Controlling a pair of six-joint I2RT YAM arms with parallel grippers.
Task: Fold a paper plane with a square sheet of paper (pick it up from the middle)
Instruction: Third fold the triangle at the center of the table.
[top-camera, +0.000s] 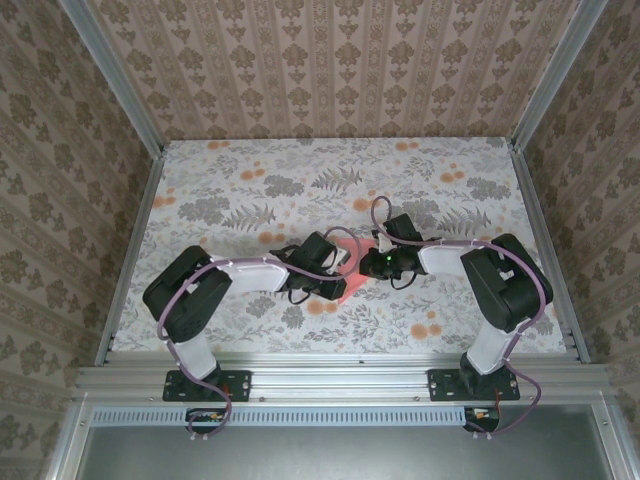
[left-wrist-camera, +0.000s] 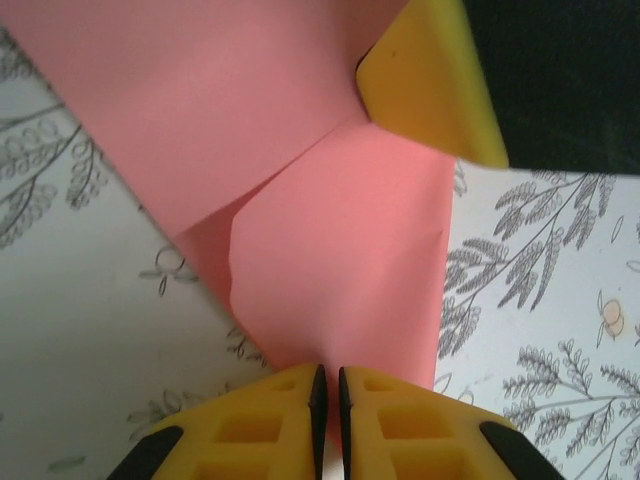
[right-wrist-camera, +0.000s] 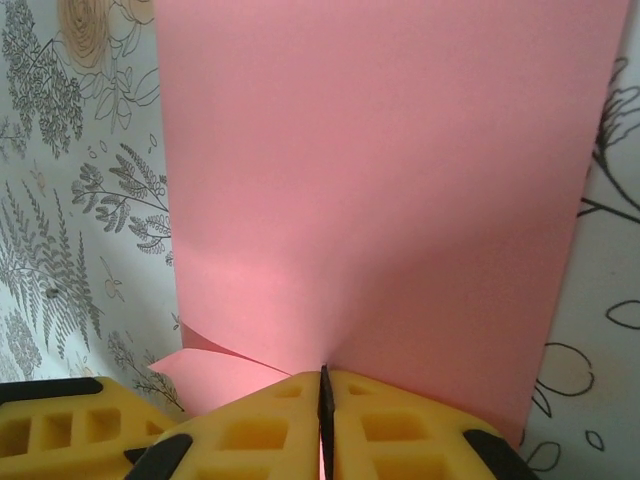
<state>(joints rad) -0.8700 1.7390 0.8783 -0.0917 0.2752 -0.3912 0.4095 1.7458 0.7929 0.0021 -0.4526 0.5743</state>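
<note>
Looking down from the top external camera, both arms bend inward and meet over the middle of the flower-printed table (top-camera: 250, 180). The left gripper (top-camera: 333, 262) and the right gripper (top-camera: 375, 262) face each other there, close together, with the sheet of paper (top-camera: 347, 285) between and beneath them. Its salmon-pink shows as small patches around the dark wrists, so its outline cannot be read from here.

In the left wrist view, the left gripper (left-wrist-camera: 328, 375) has its yellow fingers (left-wrist-camera: 260, 420) pressed together. A narrow end of the sheet of paper (left-wrist-camera: 340, 270) runs into the slit between them, so it looks clamped on the paper. One flap lies diagonally over another layer, and a curved edge suggests the layers are not pressed flat. One of the right gripper's yellow fingers (left-wrist-camera: 430, 80) sits at the paper's far corner.

In the right wrist view, the right gripper (right-wrist-camera: 325, 378) is likewise pinched on the near edge of the sheet of paper (right-wrist-camera: 380, 200), which stretches away as a broad plain panel above the table print. A small loose curl pokes out at lower left.

As I judge it, an early crease is in hand, and no dart with a centre ridge exists yet. The next move calls for both grippers to work together, aligning the layers while one edge is brought over and pressed down. Thin paper pulled unevenly could skew or tear.
</note>
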